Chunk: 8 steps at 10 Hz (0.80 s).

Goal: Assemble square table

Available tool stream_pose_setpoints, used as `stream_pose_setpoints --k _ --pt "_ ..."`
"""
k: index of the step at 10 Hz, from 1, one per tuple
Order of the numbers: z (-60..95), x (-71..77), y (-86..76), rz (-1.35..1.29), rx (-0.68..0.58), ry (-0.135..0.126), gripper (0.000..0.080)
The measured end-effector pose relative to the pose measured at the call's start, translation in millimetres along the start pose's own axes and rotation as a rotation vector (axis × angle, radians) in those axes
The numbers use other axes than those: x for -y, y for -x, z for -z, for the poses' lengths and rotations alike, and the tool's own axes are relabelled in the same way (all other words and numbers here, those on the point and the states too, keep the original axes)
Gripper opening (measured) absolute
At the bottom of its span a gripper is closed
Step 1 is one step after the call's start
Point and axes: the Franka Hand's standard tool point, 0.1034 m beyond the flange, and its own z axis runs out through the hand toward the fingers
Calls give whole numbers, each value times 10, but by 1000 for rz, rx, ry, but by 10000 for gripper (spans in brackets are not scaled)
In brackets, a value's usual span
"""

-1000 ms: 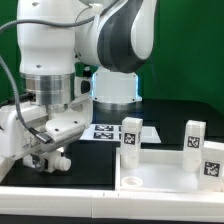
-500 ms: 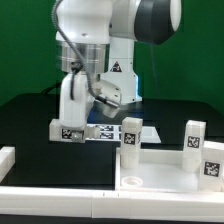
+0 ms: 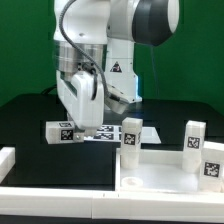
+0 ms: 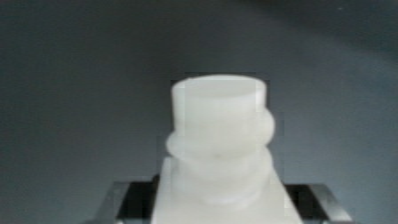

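In the exterior view my gripper [image 3: 82, 126] hangs left of centre, shut on a white table leg [image 3: 62, 131]. The leg lies level above the black table, its tagged end toward the exterior view's left. In the wrist view that leg [image 4: 221, 130] juts out from between my two dark fingers [image 4: 143, 203], round end away from the camera. The white square table top [image 3: 160, 170] with its raised rim sits at the exterior view's right. Three tagged legs [image 3: 131, 131] [image 3: 193, 136] [image 3: 213, 160] stand upright on it.
The marker board [image 3: 108, 132] lies flat on the black table behind the held leg. A long white rail [image 3: 70, 196] runs along the front edge. A white block [image 3: 5, 158] shows at the exterior view's left edge. Green backdrop behind.
The arm has swung up from low at the exterior view's left toward the centre, and the leg now hangs level in the gripper. Over the last half second the wrist kept moving.
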Motion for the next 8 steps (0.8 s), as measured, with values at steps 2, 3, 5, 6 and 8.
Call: stream_pose_setpoints --k 2,3,5,6,8 --pt "-20 -175 -50 217 -154 -20 285" --pt "-49 -183 4 278 -118 -8 285" --pt "-48 -182 -14 387 -123 -1 285" --pt "-55 -214 -23 490 -124 7 285" --pt "-172 -480 -25 609 -122 26 285"
